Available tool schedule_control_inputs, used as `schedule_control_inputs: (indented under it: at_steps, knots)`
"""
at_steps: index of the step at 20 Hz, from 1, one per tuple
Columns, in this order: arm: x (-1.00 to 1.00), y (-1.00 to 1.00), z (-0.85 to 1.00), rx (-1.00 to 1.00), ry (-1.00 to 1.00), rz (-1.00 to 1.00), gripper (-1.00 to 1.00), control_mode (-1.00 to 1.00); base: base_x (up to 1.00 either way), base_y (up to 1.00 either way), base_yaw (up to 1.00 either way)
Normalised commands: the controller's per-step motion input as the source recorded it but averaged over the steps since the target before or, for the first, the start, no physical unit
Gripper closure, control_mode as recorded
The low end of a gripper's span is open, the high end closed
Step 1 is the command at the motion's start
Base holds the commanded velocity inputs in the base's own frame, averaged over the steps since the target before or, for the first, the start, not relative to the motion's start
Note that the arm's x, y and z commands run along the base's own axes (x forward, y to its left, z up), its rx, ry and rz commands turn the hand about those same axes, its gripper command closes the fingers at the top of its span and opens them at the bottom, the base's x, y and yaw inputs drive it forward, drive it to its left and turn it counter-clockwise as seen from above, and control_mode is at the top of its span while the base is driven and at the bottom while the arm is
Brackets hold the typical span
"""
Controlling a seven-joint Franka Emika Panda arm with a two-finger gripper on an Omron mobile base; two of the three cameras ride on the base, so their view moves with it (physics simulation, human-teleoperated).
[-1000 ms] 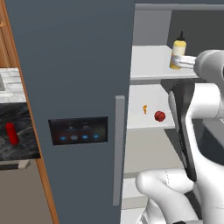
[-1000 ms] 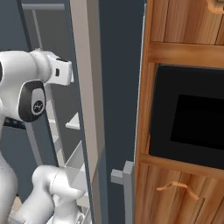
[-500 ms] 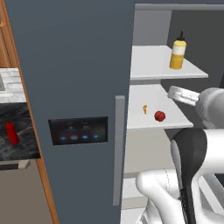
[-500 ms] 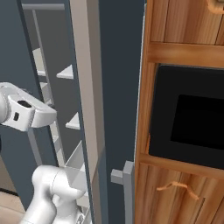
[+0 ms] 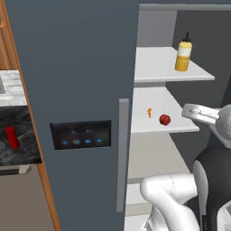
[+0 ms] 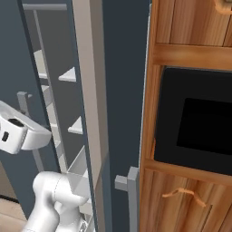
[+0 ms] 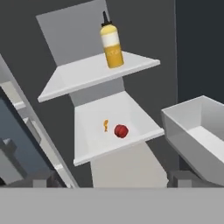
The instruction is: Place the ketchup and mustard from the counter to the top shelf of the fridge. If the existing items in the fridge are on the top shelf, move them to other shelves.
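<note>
Mustard [image 5: 183, 54] upright on top shelf [image 5: 155, 67], red ball [image 5: 164, 119] one shelf lower, ketchup [image 5: 12, 137] on counter [image 5: 22, 149], claw state unclear.

The white arm bends up at the elbow, its end effector [image 5: 191, 109] levelled forward, holding nothing.
</note>
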Motion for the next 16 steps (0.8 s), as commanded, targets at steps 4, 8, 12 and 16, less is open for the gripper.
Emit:
schedule_control_inputs:
  at_steps: [4,8,12,16]
  knots:
    - [-0.35,0.00,0.00,0.05,0.32,0.01,-1.00,-1.00,0.00,0.00,0.00]
    - [-0.16,0.00,0.00,0.02,0.18,0.01,-1.00,-1.00,0.00,0.00,0.00]
    - [0.01,-0.01,0.00,0.01,0.03,0.00,-1.00,-1.00,0.00,0.00,0.00]
    - [0.09,-0.06,0.09,0.05,0.18,0.00,-1.00,-1.00,0.00,0.00,0.00]
